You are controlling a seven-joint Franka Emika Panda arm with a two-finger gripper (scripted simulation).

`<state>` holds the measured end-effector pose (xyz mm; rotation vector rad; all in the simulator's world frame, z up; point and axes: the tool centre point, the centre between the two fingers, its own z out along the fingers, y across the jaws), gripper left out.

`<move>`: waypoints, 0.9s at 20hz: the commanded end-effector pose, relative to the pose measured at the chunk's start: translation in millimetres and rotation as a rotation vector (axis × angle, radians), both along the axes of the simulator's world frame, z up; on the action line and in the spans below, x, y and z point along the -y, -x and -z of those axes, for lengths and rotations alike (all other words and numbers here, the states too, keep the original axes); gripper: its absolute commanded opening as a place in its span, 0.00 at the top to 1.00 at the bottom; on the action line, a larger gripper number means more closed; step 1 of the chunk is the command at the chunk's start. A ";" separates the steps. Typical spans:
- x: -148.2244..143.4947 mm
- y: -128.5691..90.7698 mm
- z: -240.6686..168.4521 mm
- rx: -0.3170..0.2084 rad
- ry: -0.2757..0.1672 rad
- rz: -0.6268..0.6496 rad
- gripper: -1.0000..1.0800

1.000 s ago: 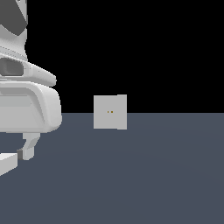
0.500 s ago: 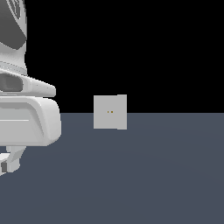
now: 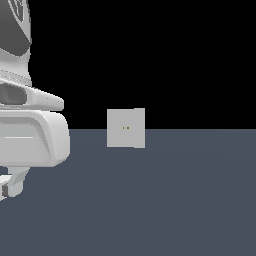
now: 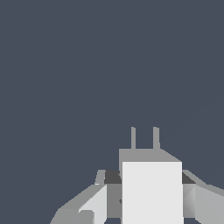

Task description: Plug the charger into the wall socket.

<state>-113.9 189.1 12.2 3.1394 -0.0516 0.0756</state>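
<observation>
In the wrist view the white charger (image 4: 152, 192) sits between my gripper (image 4: 151, 181) fingers, its two thin prongs (image 4: 144, 138) pointing away over the floor. Both grey fingers (image 4: 113, 192) press against the block's sides, so the gripper is shut on the charger. The exterior view shows the wall socket (image 3: 126, 128), an upright light-grey plate with two tiny yellowish holes, standing well off toward the exterior view's right of the hand. Only one finger (image 3: 14, 184) shows there, low at the frame's edge, and part of the charger shows beside it.
The dark grey-blue floor (image 3: 160, 200) stretches between the hand and the socket. The bulky white arm body (image 3: 30, 140) fills the exterior view's left side.
The hand has sunk lower and its visible finger has closed in toward the exterior view's left, onto the charger, which has stayed at the edge of that view. The socket has stayed put.
</observation>
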 end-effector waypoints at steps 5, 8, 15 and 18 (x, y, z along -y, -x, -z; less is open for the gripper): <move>15.2 -7.5 -7.9 0.000 0.000 0.013 1.00; 31.6 -15.3 -16.4 0.000 0.000 0.026 1.00; 95.7 -43.9 -49.6 0.000 -0.001 0.076 1.00; 124.3 -55.9 -64.3 0.000 -0.001 0.098 1.00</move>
